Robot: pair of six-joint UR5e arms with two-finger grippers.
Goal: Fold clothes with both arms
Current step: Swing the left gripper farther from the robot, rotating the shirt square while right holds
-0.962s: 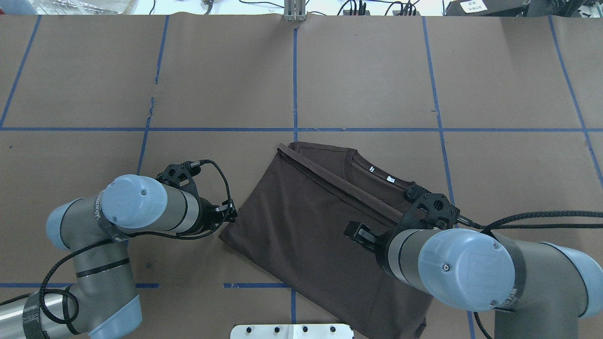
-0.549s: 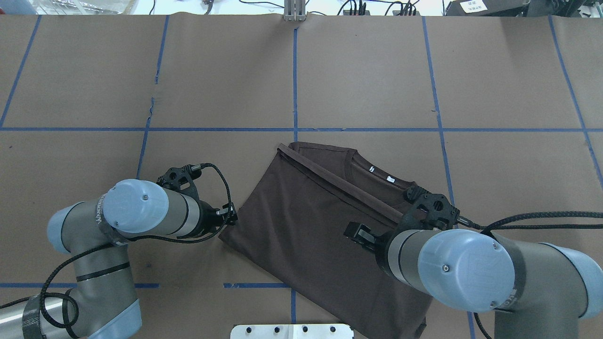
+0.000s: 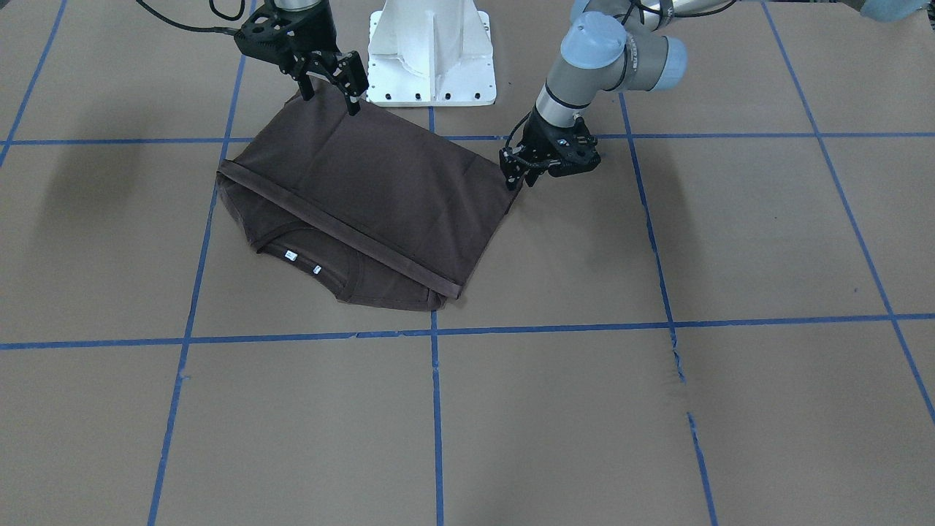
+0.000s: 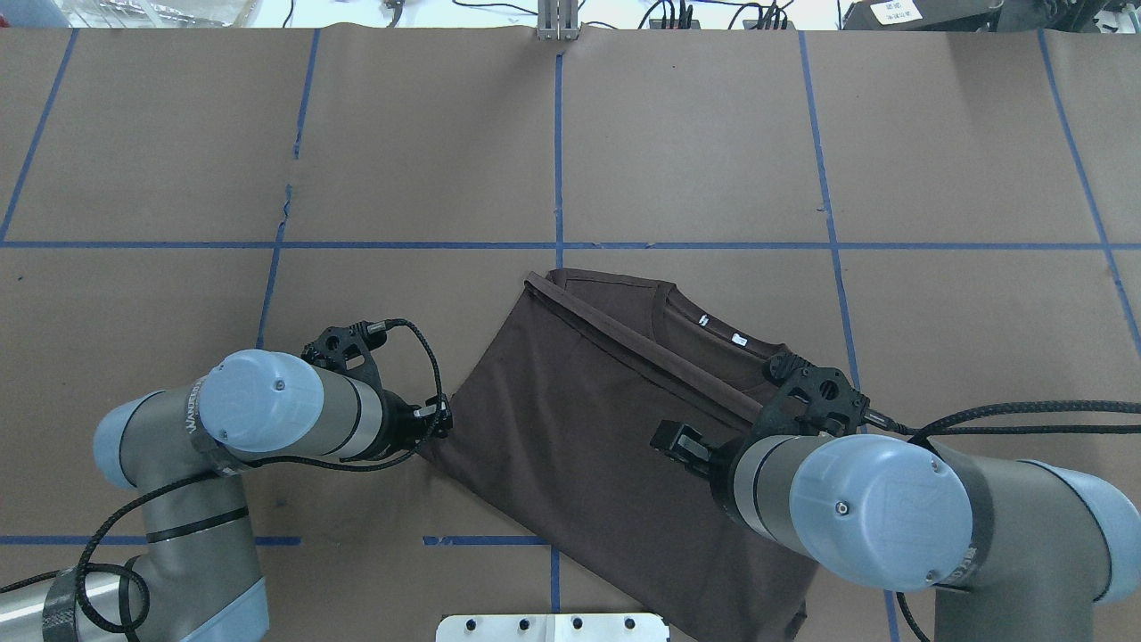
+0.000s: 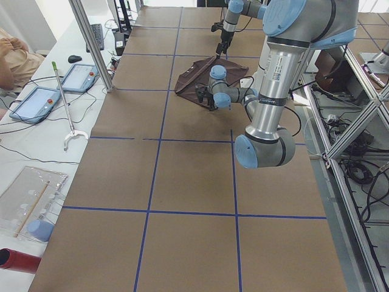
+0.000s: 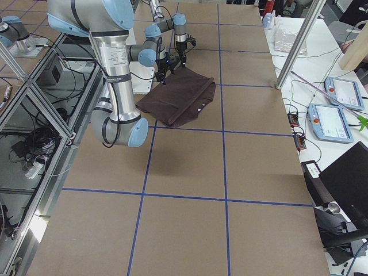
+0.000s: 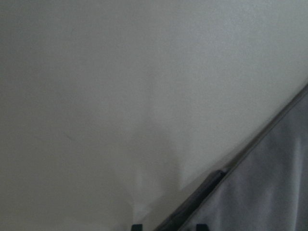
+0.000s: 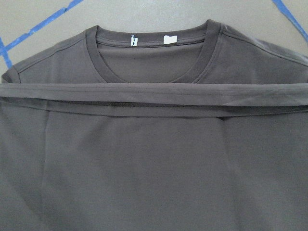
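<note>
Left pincer (image 3: 517, 175) has dipped onto the side corner of the folded brown T-shirt (image 3: 365, 190) lying on the surface (image 3: 657, 292), jaws narrowly apart astride its edge, while the right pincer (image 3: 330, 102) hangs wide above, so a grasp looks imminent.

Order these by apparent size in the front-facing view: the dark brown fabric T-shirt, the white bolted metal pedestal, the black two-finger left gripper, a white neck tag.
1. Dark brown T-shirt
2. White pedestal, though cropped at the top
3. Left gripper
4. White neck tag, smallest
</note>
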